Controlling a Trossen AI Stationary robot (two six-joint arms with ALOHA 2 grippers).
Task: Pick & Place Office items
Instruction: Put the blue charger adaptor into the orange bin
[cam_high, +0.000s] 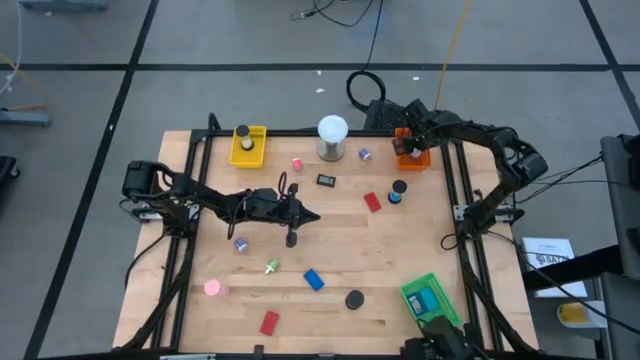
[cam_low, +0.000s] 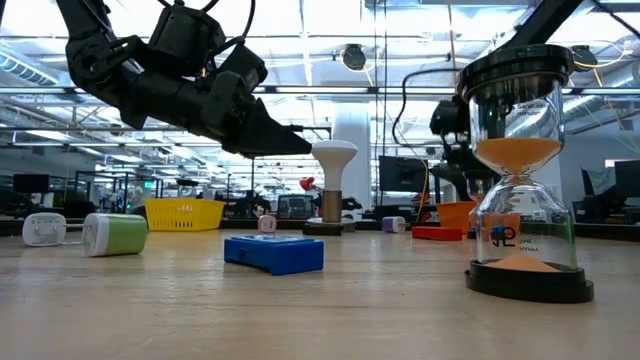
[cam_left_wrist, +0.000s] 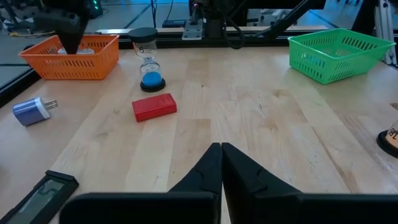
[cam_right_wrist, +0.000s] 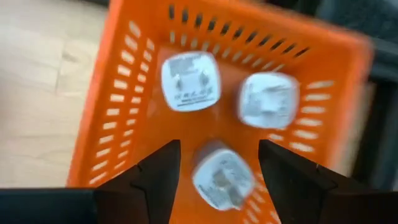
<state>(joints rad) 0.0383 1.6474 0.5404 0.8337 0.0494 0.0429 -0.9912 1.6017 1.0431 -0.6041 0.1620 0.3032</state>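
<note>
Both arms reach over the wooden surface (cam_high: 400, 250) in the high view: the left gripper (cam_high: 303, 215) hangs mid-table with its fingers clenched on nothing, the right gripper (cam_high: 408, 143) sits over the orange tray (cam_high: 413, 157) at the far right corner. Office items lie scattered: a red block (cam_high: 373, 202), a blue block (cam_high: 314, 280), a black-capped hourglass (cam_high: 354, 299), a pink piece (cam_high: 213, 288). A yellow tray (cam_high: 248, 146) and green tray (cam_high: 431, 298) stand well apart

Low view: an hourglass (cam_low: 521, 180) with orange sand stands nearest, the blue block (cam_low: 274, 252) beyond it

Left wrist view: shut fingers (cam_left_wrist: 214, 171) hover above bare wood; the red block (cam_left_wrist: 154, 107) lies ahead, near a blue-sand hourglass (cam_left_wrist: 147, 59)

Right wrist view: half-open fingers (cam_right_wrist: 155, 177) hover above the orange tray (cam_right_wrist: 140, 81), where three white plug-like pieces (cam_right_wrist: 189, 82) rest, one between the fingertips
</note>
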